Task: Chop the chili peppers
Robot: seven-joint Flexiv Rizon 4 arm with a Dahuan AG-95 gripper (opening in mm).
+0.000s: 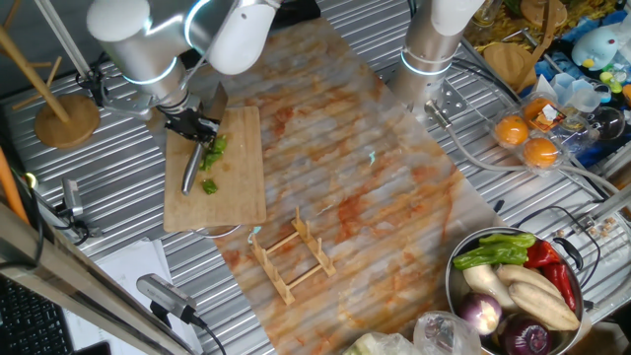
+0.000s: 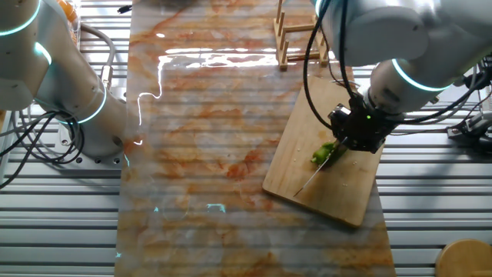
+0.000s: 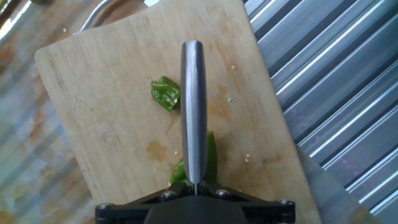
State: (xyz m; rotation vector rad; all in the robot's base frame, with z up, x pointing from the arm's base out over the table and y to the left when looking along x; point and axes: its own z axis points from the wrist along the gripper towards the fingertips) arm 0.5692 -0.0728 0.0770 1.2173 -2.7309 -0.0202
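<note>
My gripper [image 1: 194, 126] is shut on a knife [image 3: 194, 112] and holds it over the wooden cutting board [image 1: 237, 187]. In the hand view the knife's handle runs up the middle of the frame. Green chili pepper [image 3: 211, 155] lies under the handle, showing on both sides of it. A cut chunk [image 3: 165, 94] sits just left of the handle. From one fixed view the handle [image 1: 192, 170] points toward the board's near end, with pepper pieces [image 1: 211, 184] beside it. The other fixed view shows the gripper [image 2: 357, 129] above the pepper [image 2: 324, 152], handle end over the board.
A wooden rack [image 1: 292, 252] stands on the marbled mat [image 1: 375, 197] near the board. A metal bowl [image 1: 463, 296] of mixed vegetables sits at front right. A second arm's base [image 1: 426, 59] stands at the back. A wooden stand [image 1: 65, 118] is at left.
</note>
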